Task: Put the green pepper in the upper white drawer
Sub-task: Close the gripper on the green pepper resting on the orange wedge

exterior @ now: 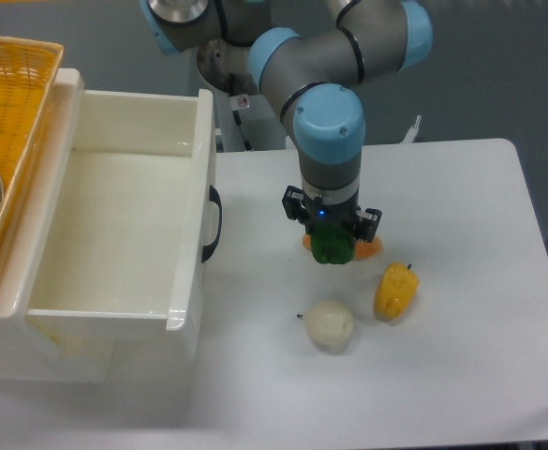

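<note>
Green pepper [330,247] under gripper [331,236], upper white drawer [114,239] open alongside

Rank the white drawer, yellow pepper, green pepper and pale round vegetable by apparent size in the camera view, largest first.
1. White drawer, by far.
2. Yellow pepper and pale round vegetable: too alike to rank.
3. Green pepper looks smallest, but the pincer above hides part of it, so this is unsure.

Glossy white plastic upper white drawer [114,202]; yellow woven basket [11,103] (rough weave); glossy green pepper [331,247].
</note>
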{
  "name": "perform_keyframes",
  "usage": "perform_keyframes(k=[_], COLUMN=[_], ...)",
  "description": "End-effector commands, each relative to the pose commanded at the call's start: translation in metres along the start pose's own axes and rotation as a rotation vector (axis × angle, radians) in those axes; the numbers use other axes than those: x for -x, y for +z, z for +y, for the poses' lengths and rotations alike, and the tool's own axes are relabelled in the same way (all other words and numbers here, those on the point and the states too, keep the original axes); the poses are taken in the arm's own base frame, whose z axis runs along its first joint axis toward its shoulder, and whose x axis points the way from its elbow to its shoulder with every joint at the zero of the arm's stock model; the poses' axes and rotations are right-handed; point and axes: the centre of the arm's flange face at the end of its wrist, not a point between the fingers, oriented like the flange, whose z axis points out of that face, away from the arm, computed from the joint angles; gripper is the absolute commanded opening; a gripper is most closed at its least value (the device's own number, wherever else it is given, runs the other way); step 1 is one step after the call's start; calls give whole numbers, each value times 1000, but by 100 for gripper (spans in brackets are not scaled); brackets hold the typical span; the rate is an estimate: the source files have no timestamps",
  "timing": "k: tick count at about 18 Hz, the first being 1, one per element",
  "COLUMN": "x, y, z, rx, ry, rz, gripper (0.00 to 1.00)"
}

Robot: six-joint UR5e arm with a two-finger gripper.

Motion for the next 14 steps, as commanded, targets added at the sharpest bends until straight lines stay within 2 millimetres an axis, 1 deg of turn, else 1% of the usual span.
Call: perform_keyframes(k=[1,3,6,10,14], x=[-1,5,8,13,11], y=[2,-3,-7,-6,-9], z=[1,2,2,5,7], rx=[3,-7,-18,-26,-40], ry=[0,-13,-41,-58,-71], rz=[3,-3,-4,8,20], gripper=[41,41,41,41,41])
